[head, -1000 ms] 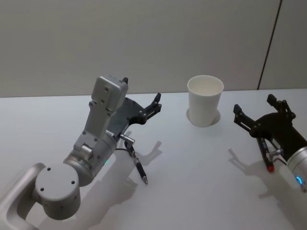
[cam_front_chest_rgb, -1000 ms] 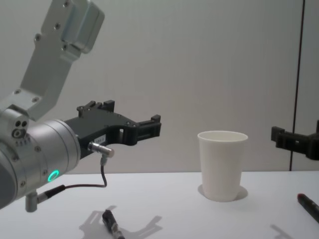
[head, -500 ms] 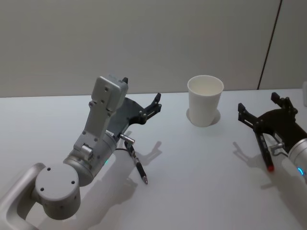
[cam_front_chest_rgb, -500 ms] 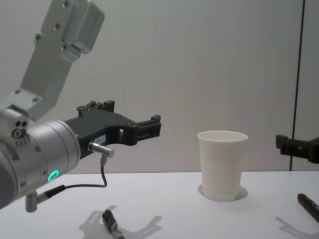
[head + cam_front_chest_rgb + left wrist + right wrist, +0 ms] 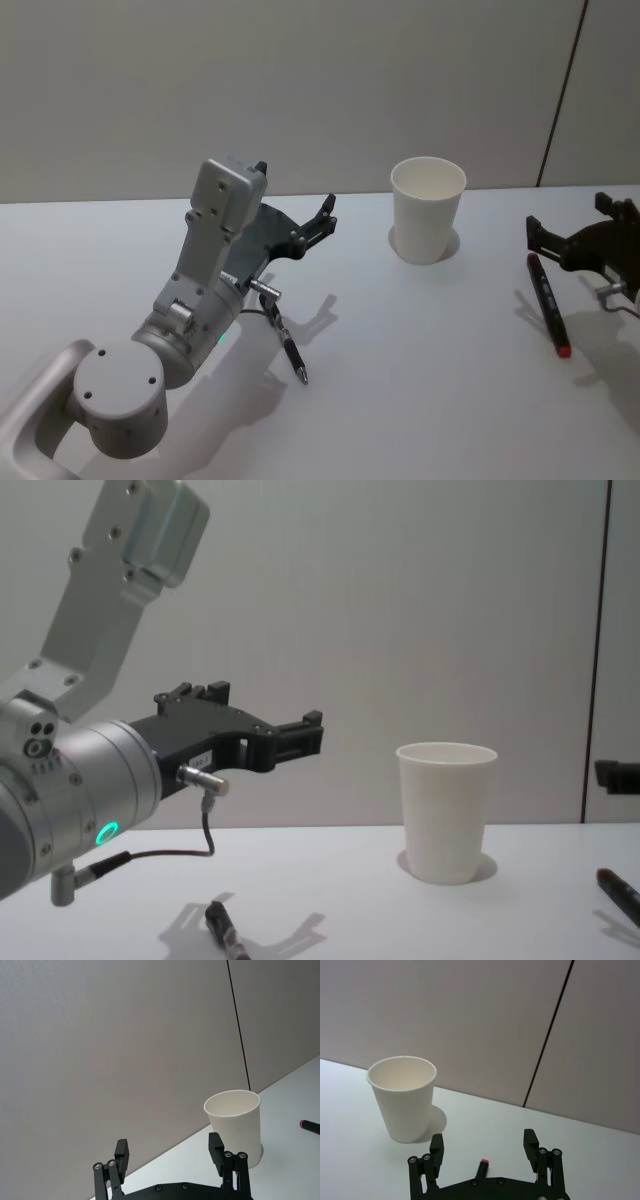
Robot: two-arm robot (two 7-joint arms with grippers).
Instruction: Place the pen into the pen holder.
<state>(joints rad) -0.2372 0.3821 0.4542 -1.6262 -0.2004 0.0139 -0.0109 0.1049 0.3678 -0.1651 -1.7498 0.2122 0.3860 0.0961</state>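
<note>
- Grey wall panels [image 5: 300, 80] stand behind a plain white desk [image 5: 420, 390].
- The pen holder [image 5: 428, 212], a white paper cup, stands upright toward the back of the desk, between the two arms and empty as far as I can see into it.
- The pen [image 5: 546, 305], dark with a red end, lies flat on the desk well to the right of the cup and nearer the robot.
- The right gripper [image 5: 567, 212] hangs above the desk at the right edge. Its fingers [image 5: 436, 1146] are spread wide and hold nothing.
- The pen's far end lies just below the inner finger, not touching it. From the wrist, a red end peeks out between the two fingers, near their base.
- The left gripper [image 5: 168, 1146] hangs raised left of the cup, pointing toward it, fingers [image 5: 121, 1152] released and empty.
- A black pen [image 5: 291, 352] lies on the desk under the left arm.
</note>
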